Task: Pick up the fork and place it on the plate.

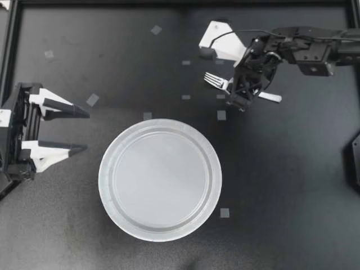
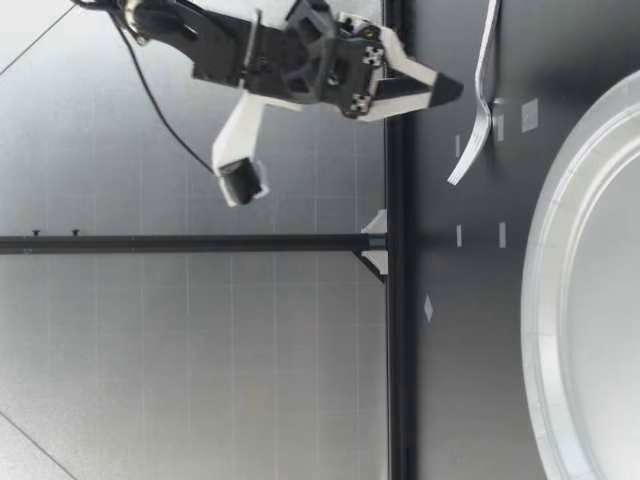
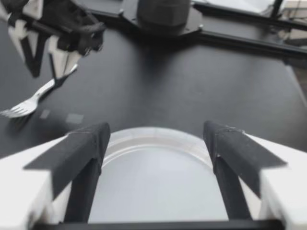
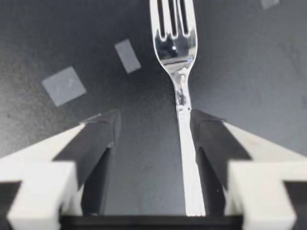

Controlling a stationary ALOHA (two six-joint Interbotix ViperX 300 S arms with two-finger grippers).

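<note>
The fork (image 1: 216, 82) lies flat on the table (image 1: 292, 185), directly under my right pincer (image 1: 242, 97). That arm is clearly the one for the job. My left pincer (image 1: 84, 130) hangs well apart at its own side of the table, spread wide with nothing in it.

The fork's long axis runs across the table on a slight slant, with the tines toward my left arm's side and the handle end toward my right arm's side. My right pincer straddles the handle just behind the neck.

From the right wrist, the handle of the fork (image 4: 180, 52) runs straight along the line of the right pincer (image 4: 156, 122), with the tines ahead of it. The fingers therefore stand on either side of its narrow width, which is the way I want them. The pincer is open and holds nothing. The handle is not centred in the gap: it sits close against one finger and a clear strip of table shows between it and the other. I judge that closing will push the fork sideways a little before both fingers bite.

From table height, the tips of my right pincer (image 2: 445, 90) are low and near the fork (image 2: 480, 110), but I cannot tell whether they touch the table.

The plate (image 1: 160, 180) is empty and lies well apart from the fork, toward the middle of the table and my left arm's side. From the left wrist it lies just ahead of the open fingers.
</note>
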